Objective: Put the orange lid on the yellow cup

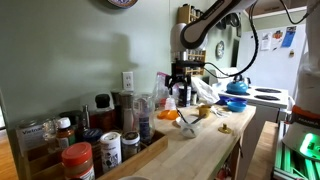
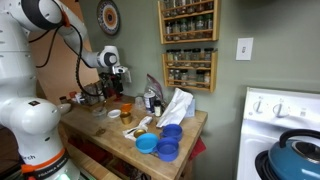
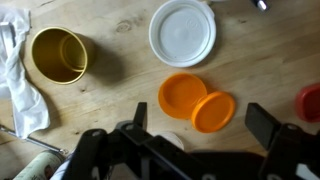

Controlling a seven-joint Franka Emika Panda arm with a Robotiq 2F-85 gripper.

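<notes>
In the wrist view the yellow cup (image 3: 60, 55) stands upright and empty on the wooden counter at the upper left. The orange lid (image 3: 214, 111) lies lower right of centre, its edge resting on a second round orange piece (image 3: 181, 95). My gripper (image 3: 200, 125) is open and empty, hovering above them, with one finger on each side of the orange pair. The cup lies well to the left of the fingers. In both exterior views the gripper (image 1: 181, 85) (image 2: 113, 88) hangs above the cluttered counter.
A white round lid (image 3: 182, 32) lies beyond the orange pieces. A white cloth (image 3: 20, 80) lies left of the cup. Something red (image 3: 310, 102) shows at the right edge. Spice jars (image 1: 78, 150), blue bowls (image 2: 165, 143) and a stove (image 1: 262, 97) surround the counter.
</notes>
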